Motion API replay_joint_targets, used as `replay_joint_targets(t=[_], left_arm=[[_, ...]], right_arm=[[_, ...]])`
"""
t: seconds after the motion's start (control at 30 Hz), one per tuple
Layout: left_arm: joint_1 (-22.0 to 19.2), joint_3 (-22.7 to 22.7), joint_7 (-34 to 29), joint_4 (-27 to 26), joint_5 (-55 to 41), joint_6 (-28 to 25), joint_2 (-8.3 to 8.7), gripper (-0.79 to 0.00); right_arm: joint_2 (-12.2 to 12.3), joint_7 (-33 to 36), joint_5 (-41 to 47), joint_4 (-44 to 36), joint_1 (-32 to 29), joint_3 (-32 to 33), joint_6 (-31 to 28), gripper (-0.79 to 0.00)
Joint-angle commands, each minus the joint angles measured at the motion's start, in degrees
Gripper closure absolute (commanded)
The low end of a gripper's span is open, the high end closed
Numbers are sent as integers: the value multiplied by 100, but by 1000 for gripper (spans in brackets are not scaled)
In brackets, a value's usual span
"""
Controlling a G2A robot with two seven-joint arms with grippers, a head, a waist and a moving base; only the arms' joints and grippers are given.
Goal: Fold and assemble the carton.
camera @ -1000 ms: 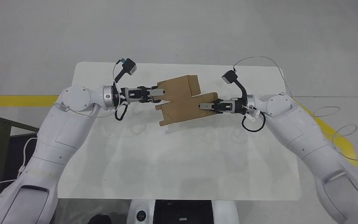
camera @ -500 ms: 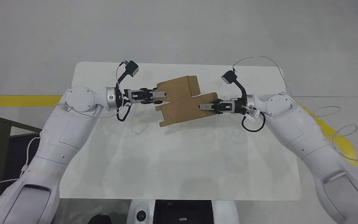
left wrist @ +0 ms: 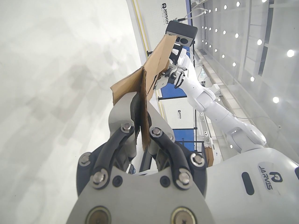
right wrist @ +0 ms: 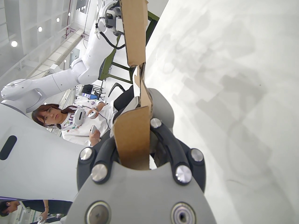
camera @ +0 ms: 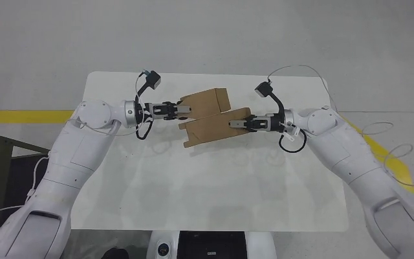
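A flat brown carton (camera: 208, 114) hangs in the air above the white table (camera: 207, 188), held between both arms. My left gripper (camera: 185, 109) is shut on the carton's left edge; its wrist view shows the cardboard (left wrist: 149, 71) clamped edge-on in that gripper (left wrist: 139, 110). My right gripper (camera: 235, 122) is shut on the carton's right edge, and in its wrist view the board (right wrist: 132, 19) runs straight away from the gripper (right wrist: 142, 104). The carton is partly unfolded, with flaps (camera: 189, 134) hanging at the lower left.
The white table (camera: 129, 162) lies under the carton, with a yellow floor line (camera: 32, 116) past its left and right edges. Cables (camera: 304, 68) loop off the right arm above the table's far right corner.
The left arm has pushed slightly to the right, nudging the carton's left edge a little. The right arm has held still.
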Motion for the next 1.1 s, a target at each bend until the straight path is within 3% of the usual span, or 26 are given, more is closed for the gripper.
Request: replay_joint_targets(t=[0.0,0.2,0.23,0.37,0.4,0.7,1.07], left_arm=[[-6,-8,-3,16,-8,3,-5,-28],[-8,-26,-29,28,-18,-2,-19,0],[-6,-29,-37,27,-26,-8,-21,0],[-4,-95,-64,12,-98,-44,-21,0],[0,-122,-76,-1,-117,-69,-17,0],[125,-295,-252,-260,-113,-342,22,0],[259,-298,-641,-528,-131,-715,34,0]], right_arm=[[-4,3,-4,-8,-2,2,3,0],[-14,6,-25,-8,-1,14,6,0],[-14,9,-42,12,2,20,9,-83],[11,9,-163,206,6,76,9,-699],[25,-2,-202,275,6,105,-2,-773],[251,-249,-331,475,-27,608,-249,-773],[337,-299,582,-769,-405,567,-300,-677]])
